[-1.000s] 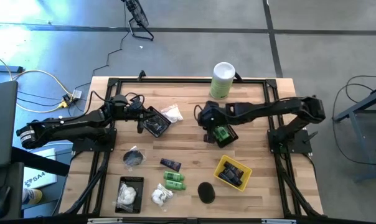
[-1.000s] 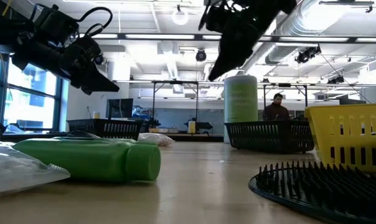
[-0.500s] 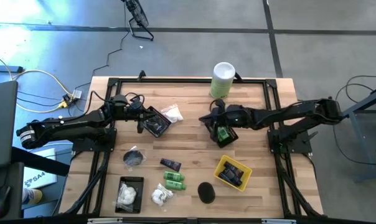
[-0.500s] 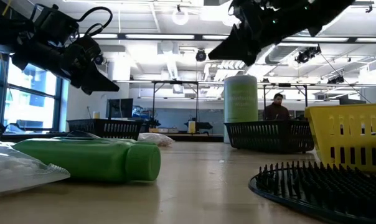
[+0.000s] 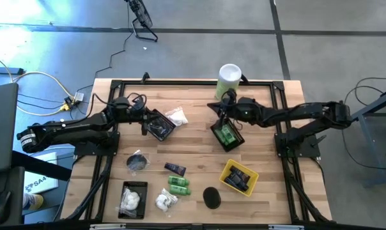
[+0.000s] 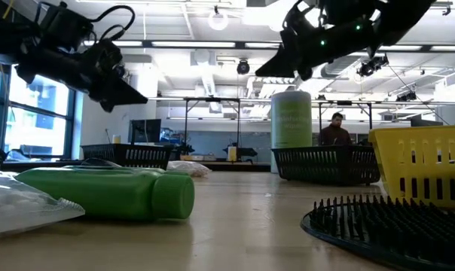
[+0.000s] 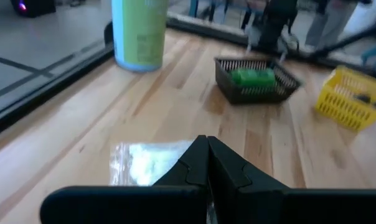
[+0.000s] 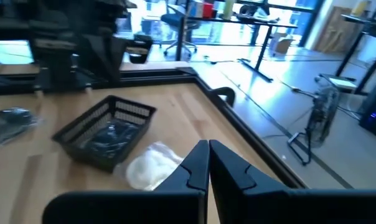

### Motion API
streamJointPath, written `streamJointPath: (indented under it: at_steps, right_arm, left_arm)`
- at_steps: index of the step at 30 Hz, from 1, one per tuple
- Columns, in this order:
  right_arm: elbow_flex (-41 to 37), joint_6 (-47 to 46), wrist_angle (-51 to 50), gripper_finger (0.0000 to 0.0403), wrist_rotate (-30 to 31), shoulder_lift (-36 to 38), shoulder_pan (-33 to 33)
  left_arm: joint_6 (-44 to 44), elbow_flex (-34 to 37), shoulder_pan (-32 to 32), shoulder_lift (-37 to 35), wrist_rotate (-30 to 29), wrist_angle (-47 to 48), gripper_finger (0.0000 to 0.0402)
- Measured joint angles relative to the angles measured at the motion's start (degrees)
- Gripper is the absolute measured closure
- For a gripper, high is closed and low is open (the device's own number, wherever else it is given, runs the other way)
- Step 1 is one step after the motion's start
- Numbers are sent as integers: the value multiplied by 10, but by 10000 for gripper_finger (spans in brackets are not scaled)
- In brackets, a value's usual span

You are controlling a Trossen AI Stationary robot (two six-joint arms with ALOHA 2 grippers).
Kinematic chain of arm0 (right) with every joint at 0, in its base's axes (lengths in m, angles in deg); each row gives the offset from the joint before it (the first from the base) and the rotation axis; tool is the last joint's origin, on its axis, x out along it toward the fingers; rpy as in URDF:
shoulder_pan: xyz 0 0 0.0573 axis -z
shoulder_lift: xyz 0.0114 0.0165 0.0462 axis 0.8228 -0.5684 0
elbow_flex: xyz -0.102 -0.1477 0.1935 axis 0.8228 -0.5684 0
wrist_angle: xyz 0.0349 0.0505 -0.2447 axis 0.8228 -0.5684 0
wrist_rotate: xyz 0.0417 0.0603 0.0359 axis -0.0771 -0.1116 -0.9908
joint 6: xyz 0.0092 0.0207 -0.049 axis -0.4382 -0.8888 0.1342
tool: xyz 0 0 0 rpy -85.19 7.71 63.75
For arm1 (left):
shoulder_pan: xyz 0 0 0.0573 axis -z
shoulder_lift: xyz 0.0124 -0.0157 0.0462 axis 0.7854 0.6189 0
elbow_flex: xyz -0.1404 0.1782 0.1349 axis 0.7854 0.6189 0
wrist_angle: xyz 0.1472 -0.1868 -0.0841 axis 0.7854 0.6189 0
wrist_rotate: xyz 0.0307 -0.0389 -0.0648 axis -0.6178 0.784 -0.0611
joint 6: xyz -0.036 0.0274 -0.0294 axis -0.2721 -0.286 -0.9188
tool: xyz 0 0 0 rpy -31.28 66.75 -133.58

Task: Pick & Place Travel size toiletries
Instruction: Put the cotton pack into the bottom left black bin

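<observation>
Near the front edge green bottles and a navy tube lie unsorted, farther back both the left gripper and right gripper hover pinched closed and empty, so I judge the next pick needs opening first.

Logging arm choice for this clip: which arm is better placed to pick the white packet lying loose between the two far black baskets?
Probably left. The left gripper hangs by the packet, which shows low in its wrist view; the right gripper sits farther off, beside the basket holding green bottles.
</observation>
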Motion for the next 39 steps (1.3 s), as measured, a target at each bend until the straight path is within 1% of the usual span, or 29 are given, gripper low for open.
streamJointPath:
  at_steps: [4,6,10,16,18,21,24,28,30,34,37,39]
  right_arm:
    - [0,-2,4,399,0,0,10]
    - [0,-3,7,399,-1,5,10]
    - [0,0,1,399,-1,20,10]
    - [0,-2,-88,398,1,72,17]
    - [0,-2,-118,398,1,89,19]
    - [0,-12,-137,398,1,105,19]
    - [0,-16,-146,398,-1,111,19]
    - [-11,-16,-142,398,-1,110,19]
    - [-34,-20,-110,398,-1,110,19]
    - [-106,-39,-13,398,4,116,19]
    - [-147,-40,49,398,38,135,19]
    - [-165,-31,61,398,66,153,19]
  left_arm:
    - [-17,0,1,0,-9,-27,402]
    - [-28,0,8,0,-35,-30,402]
    - [-30,0,42,0,-101,-14,402]
    - [-28,-1,131,9,-239,1,402]
    - [-28,-13,159,16,-280,18,402]
    - [-28,-43,191,30,-325,60,402]
    - [-19,-73,211,50,-344,83,402]
    - [-3,-104,223,79,-354,85,402]
    - [-1,-116,223,94,-354,85,402]
    - [-2,-135,222,121,-355,85,402]
    - [0,-147,222,138,-355,87,402]
    - [0,-158,222,151,-355,85,402]
